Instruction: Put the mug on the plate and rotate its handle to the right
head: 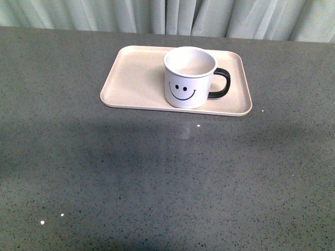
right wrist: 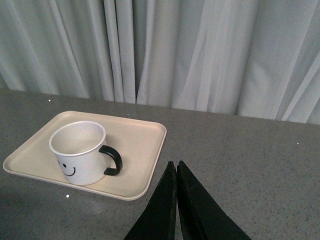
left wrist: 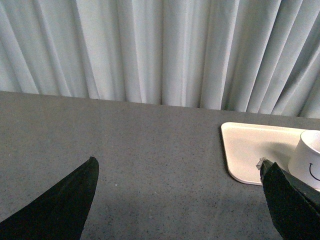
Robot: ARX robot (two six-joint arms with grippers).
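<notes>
The white mug with a black smiley face stands upright on the pale pink-beige plate, toward its right half. Its black handle points to the right in the front view. Neither arm shows in the front view. In the right wrist view the mug and handle sit on the plate, and my right gripper is shut on nothing, off the plate's near corner. My left gripper is open over bare table; the plate's corner and the mug's side lie past one fingertip.
A dark grey speckled tabletop spreads around the plate. Pale pleated curtains hang along its far edge. Tiny white specks dot the table near the front.
</notes>
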